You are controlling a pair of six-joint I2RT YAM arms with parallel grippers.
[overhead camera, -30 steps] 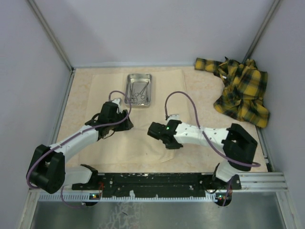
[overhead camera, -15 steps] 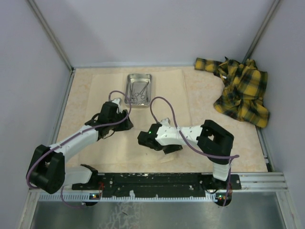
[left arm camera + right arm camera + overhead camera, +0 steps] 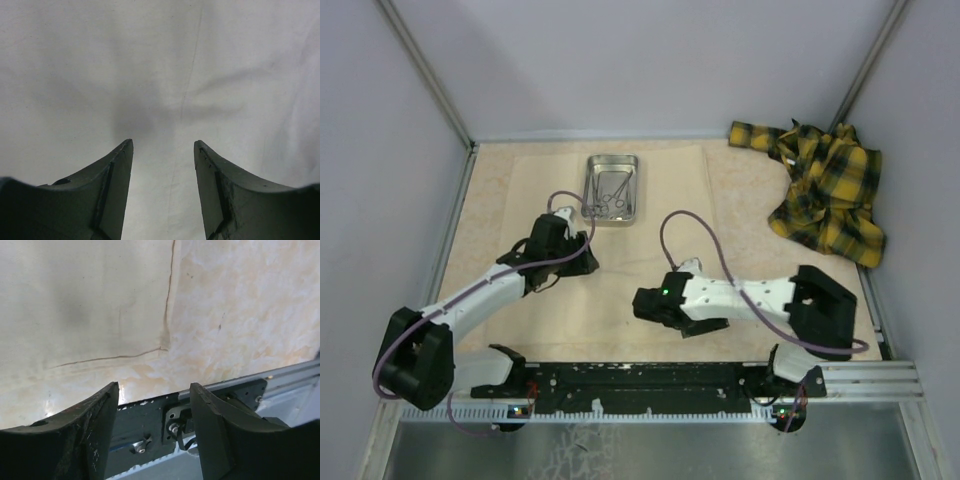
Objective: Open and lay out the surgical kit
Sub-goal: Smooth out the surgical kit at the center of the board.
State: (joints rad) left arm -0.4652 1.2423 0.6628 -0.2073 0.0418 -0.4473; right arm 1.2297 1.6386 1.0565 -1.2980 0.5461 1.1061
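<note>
A plaid cloth (image 3: 825, 190) lies bunched at upper right, off the wrap (image 3: 670, 200). The tray (image 3: 634, 190), upper centre on the wrap, holds forceps (image 3: 611, 193). The left pincer (image 3: 163, 145) and right pincer (image 3: 154, 386) gape, holding nothing.

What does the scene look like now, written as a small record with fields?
Beige cloth: spread flat on the table
Tray: on the far part of the cloth
Tools: thin metal ones inside the tray, number unclear
Left gripper: open, empty, over the cloth
Right gripper: open, empty, by a near corner of the cloth
Plaid cloth: crumpled at the far right of the table
</note>
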